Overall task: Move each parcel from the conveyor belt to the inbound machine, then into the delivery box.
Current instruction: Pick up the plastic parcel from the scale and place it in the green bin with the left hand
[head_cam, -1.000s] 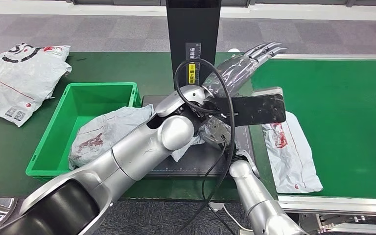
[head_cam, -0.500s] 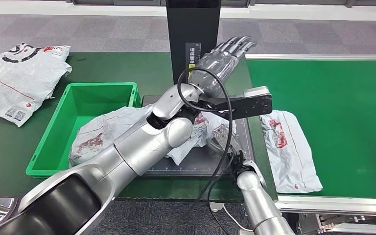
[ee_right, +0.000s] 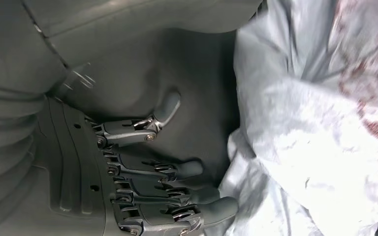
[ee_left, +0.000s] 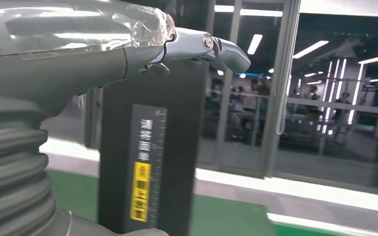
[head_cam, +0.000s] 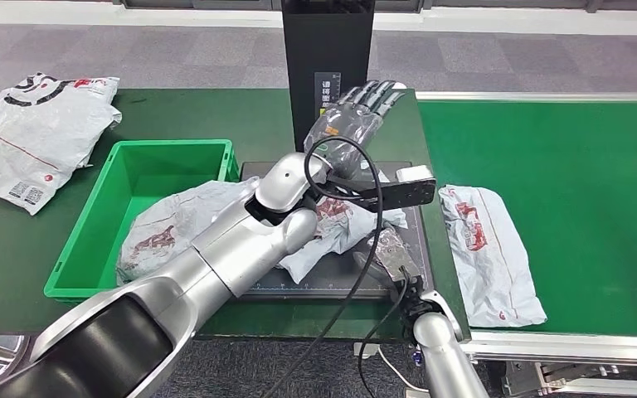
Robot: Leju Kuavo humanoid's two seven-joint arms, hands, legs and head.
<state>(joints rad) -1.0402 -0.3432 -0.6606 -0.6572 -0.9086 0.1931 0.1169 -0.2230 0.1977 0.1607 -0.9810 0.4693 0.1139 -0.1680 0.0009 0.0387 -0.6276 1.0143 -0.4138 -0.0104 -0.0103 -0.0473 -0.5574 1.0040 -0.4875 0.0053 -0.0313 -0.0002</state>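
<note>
While the right hand (head_cam: 391,253) rests low on the near edge of the dark inbound machine (head_cam: 332,278), its dark fingers (ee_right: 177,172) lie apart and hold nothing, their tips just beside the crumpled edge of a grey parcel (head_cam: 332,228). That parcel is a soft, wrinkled plastic mailer, pale grey with red printing, and it lies on the machine's flat platform, partly under the left arm; in the right wrist view its creased skin (ee_right: 315,123) sits just beyond the fingertips, whether touching or not I cannot tell. To the left, a second grey mailer with red print (head_cam: 170,228) is draped over the rim of the green delivery box (head_cam: 91,224), part inside and part hanging toward the machine. To the right, a third mailer (head_cam: 489,249) lies flat on the green conveyor belt (head_cam: 581,191), near the belt's left edge and apart from both hands. Farther back, the left hand (head_cam: 357,116) is raised in front of the machine's black upright column (head_cam: 328,50), its fingers stretched out and apart, wrapped in clear film and holding nothing. At the far left, a white mailer with red and black marks (head_cam: 37,133) lies on the dark green counter (head_cam: 17,249), well apart from the box.
</note>
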